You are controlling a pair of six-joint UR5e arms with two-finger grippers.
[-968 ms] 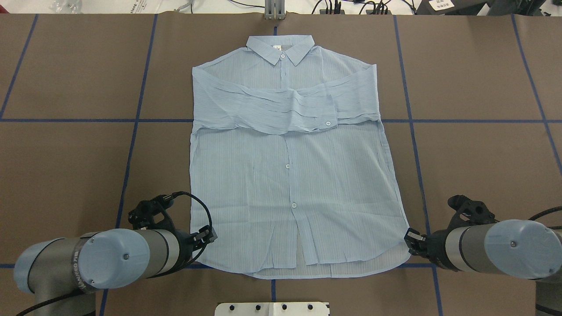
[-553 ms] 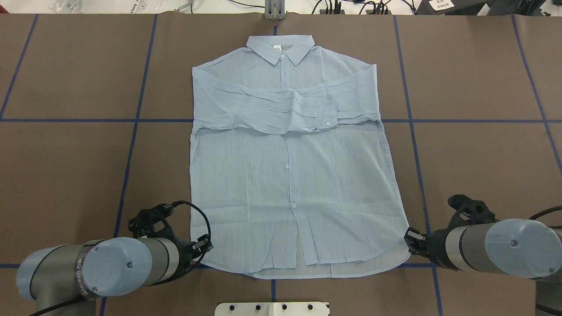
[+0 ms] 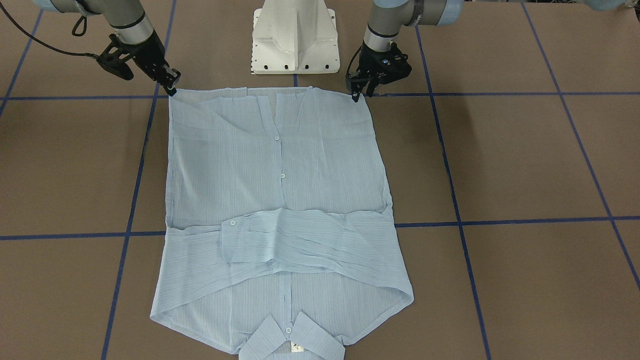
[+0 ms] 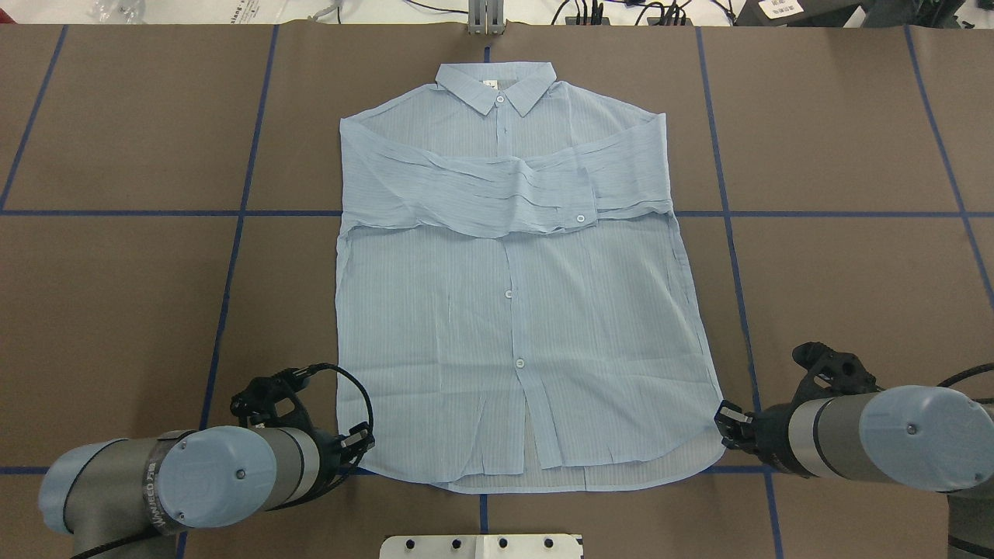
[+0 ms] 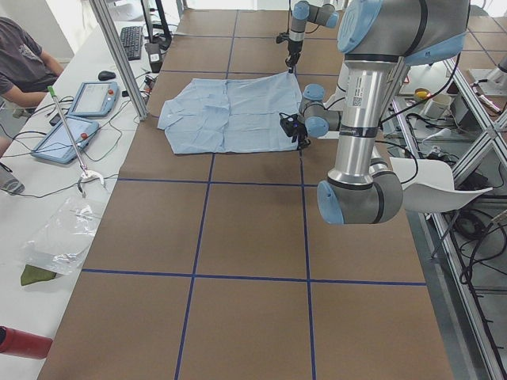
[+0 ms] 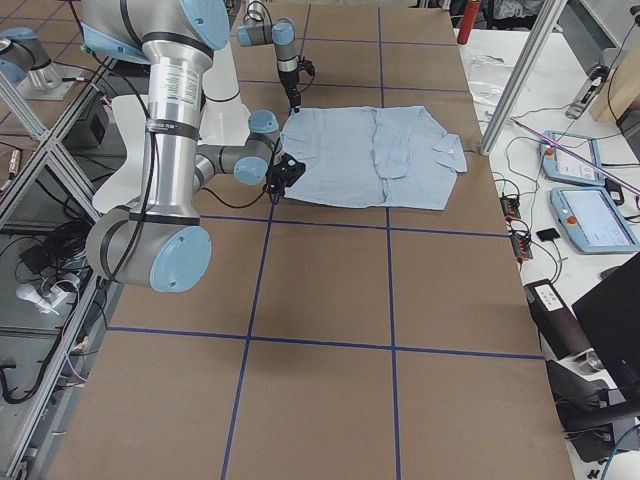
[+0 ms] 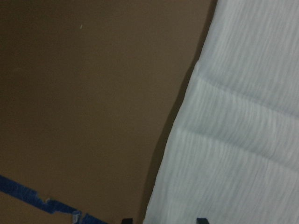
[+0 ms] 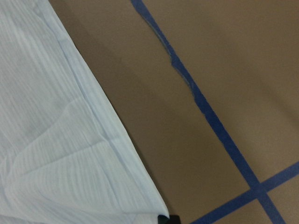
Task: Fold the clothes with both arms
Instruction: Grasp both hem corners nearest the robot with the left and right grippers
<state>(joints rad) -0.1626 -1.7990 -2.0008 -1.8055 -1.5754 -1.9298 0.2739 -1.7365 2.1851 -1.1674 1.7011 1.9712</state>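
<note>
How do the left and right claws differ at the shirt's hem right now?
The left claw is open; the right claw looks closed. The left's tips straddle the shirt's side edge; the right's meet at the opposite hem corner. Both are low at the hem end.

The desk is covered in brown paper, marked into squares by blue tape lines. A pale-blue shirt lies flat on it, front up, sleeves folded across the chest. Its two hem corners lie at the left fingers and the right fingers, and its collar lies at the end far from both. A tape crossing sits near the right fingers, on the side away from the shirt.
</note>
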